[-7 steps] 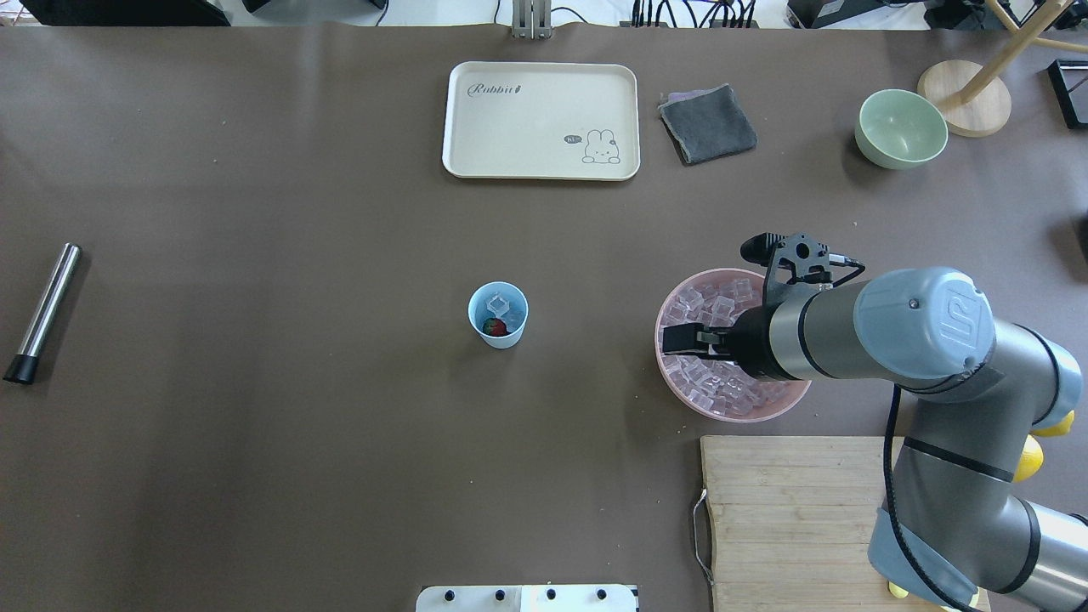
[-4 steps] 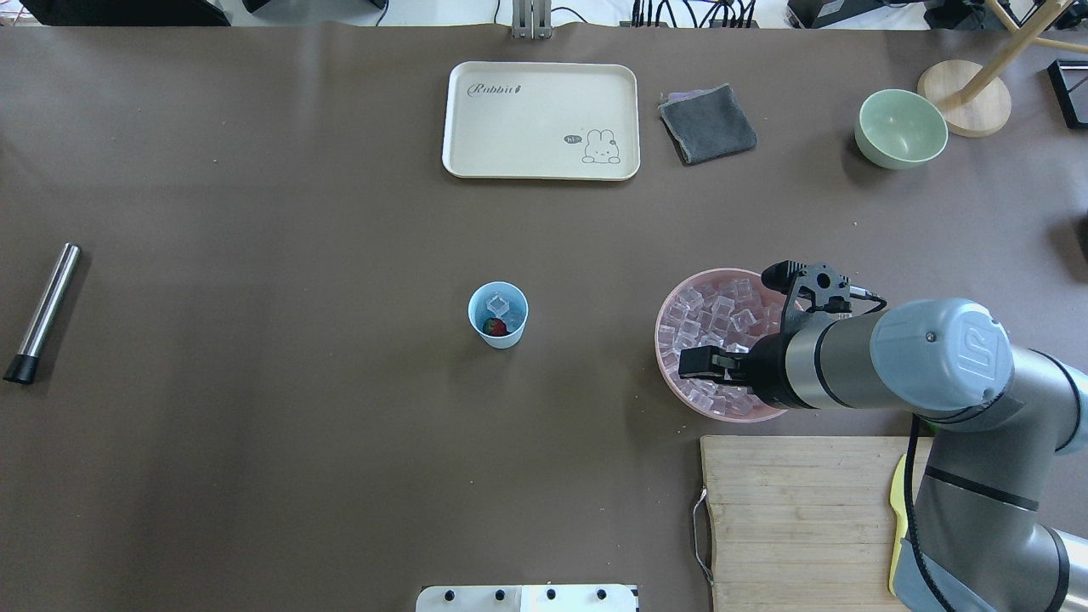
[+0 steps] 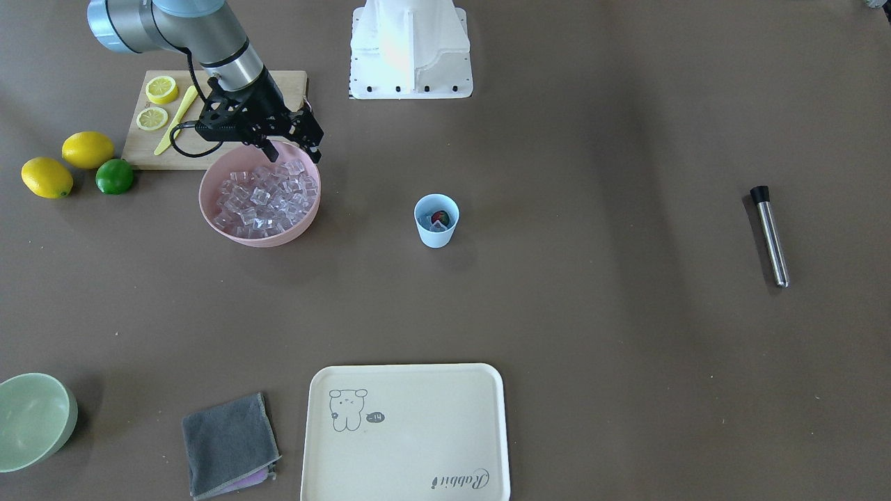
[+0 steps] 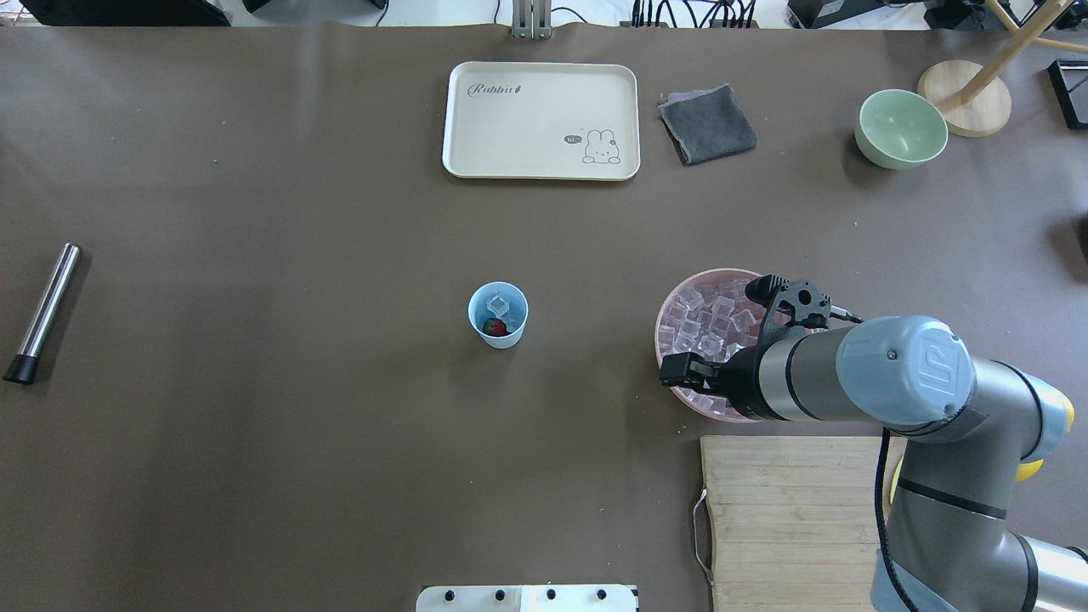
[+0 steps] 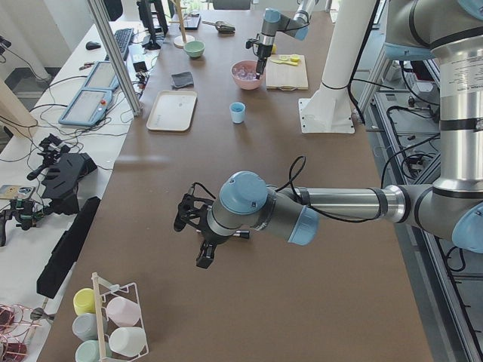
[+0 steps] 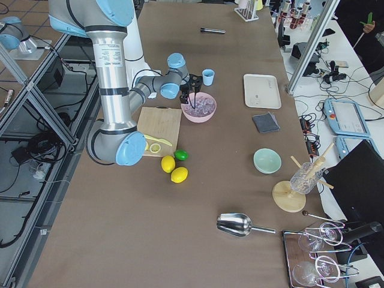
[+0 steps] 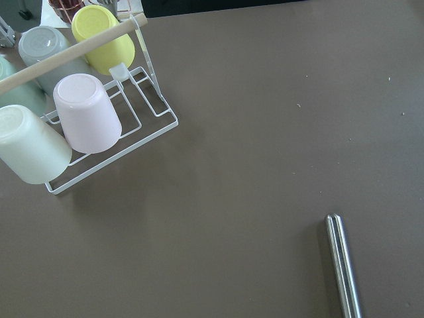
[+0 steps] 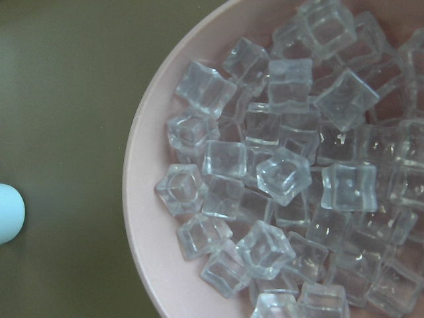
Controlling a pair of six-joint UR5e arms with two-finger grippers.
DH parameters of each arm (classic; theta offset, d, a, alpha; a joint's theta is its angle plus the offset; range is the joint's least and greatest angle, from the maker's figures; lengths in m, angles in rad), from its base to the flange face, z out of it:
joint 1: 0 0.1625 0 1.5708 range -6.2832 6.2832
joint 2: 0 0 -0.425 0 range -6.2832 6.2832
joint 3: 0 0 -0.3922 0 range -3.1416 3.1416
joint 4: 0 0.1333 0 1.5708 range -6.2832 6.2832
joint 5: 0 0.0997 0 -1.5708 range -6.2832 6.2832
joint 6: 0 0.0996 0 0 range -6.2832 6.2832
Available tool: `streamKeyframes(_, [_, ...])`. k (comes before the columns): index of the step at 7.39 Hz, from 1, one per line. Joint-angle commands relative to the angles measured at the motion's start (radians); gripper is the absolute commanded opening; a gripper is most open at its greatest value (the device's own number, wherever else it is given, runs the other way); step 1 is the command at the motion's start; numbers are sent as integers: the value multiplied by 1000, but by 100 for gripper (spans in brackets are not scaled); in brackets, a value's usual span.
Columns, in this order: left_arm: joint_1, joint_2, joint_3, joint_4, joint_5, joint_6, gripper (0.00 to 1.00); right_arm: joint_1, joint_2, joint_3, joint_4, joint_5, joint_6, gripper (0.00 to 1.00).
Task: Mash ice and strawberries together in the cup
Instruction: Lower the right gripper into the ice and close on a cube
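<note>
Brown tabletop — the cup is seen mid-frame, strawberry and ice inside; the right gripper is hung over the bowl, likely for more ice — its jaw spacing cannot be told.

one cup, one strawberry, one pink bowl, one green bowl, two lemons, one lime, one tray, one cloth, one metal rod, ice cubes past counting.

Brown counter: pink bowl under right jaws, cutting board just beside, cup apart; tray, cloth, green bowl, metal rod far off.
</note>
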Motion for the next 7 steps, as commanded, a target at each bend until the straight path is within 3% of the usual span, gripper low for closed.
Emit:
streamKeyframes(1, [0,1,0,0,0,0,98,-2,0,-5,0,-1,-2,90])
streamKeyframes(7, [2,-1,-3,0,0,-1,98,60,-12,-5,0,47,-16,72])
